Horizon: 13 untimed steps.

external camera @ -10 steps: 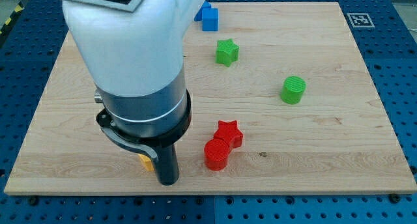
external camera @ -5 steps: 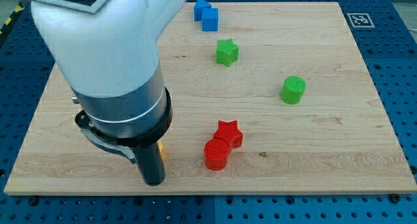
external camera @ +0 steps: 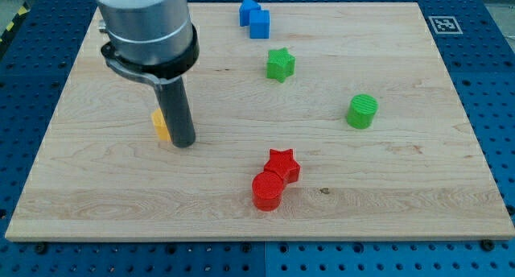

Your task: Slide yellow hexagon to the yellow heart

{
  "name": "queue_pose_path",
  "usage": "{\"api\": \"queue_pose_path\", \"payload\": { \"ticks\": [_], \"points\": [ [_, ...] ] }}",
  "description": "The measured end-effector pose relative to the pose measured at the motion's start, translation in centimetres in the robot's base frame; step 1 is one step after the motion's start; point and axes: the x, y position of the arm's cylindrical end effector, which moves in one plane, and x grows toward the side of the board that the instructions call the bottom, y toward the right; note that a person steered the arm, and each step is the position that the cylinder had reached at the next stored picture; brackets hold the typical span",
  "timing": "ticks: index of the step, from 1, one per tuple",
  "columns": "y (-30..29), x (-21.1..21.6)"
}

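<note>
wooden board (external camera: 386,180): yellow block (external camera: 160,125) touching tip (external camera: 184,143), view's left.

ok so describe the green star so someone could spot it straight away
Start at the wooden board and look near the view's top, just right of centre. Below the two touching blue blocks sits the green star. The only other green piece, the green cylinder, is round and lies further right.
</note>
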Motion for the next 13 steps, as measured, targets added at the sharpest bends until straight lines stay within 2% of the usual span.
{"api": "queue_pose_path", "payload": {
  "ticks": [2,6,10,13],
  "points": [
    [-2.4,-2.2],
    [-3.6,-2.2],
    [-7.7,-2.2],
    [-7.7,-2.9]
  ]
}}
